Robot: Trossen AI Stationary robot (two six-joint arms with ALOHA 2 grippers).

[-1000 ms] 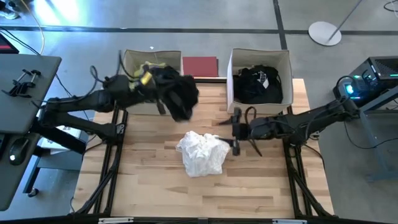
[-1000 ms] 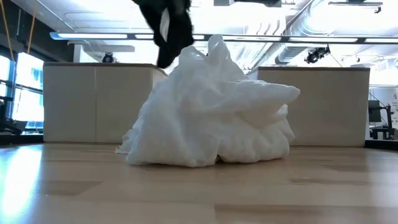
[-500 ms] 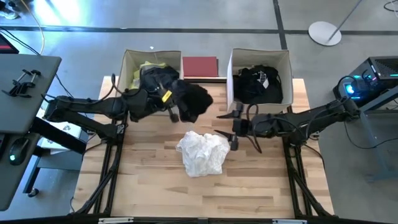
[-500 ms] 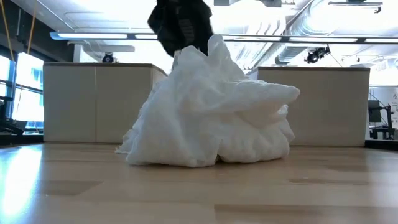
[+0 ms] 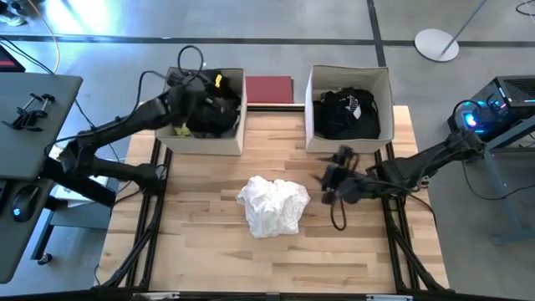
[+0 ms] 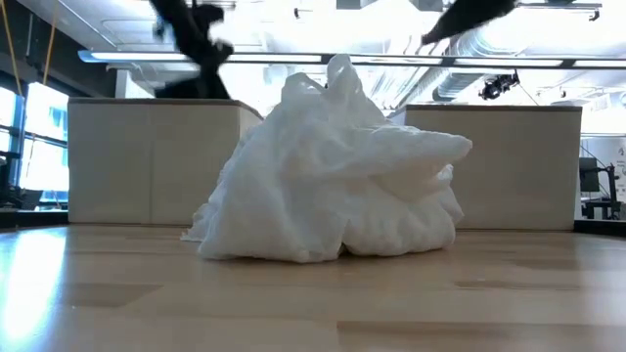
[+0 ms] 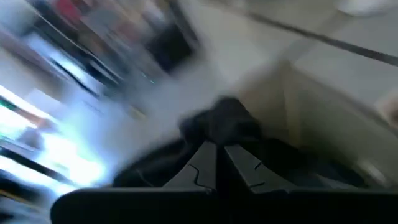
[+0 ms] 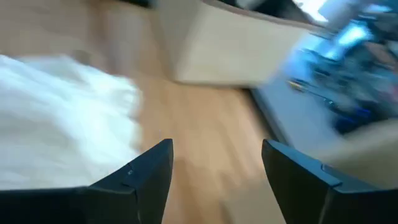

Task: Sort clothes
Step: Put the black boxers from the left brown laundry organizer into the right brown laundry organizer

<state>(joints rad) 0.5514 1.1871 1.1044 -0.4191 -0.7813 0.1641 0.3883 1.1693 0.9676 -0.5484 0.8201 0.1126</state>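
Over the left beige box (image 5: 171,138), your left tool (image 5: 203,102) is clamped tight on a black garment (image 5: 213,113) inside that box. On the surface (image 5: 209,251), the white garment (image 5: 272,205) lies crumpled at centre. Your right tool (image 5: 328,186) hangs just beside it, jaws spread wide, empty. More black clothes (image 5: 347,113) fill the right box (image 5: 309,92).

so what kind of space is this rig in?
Looks like an indoor lab or workshop, not a home: polished concrete floor, exposed ceiling ducts with strip lights, and a computer tower beside the wooden table.
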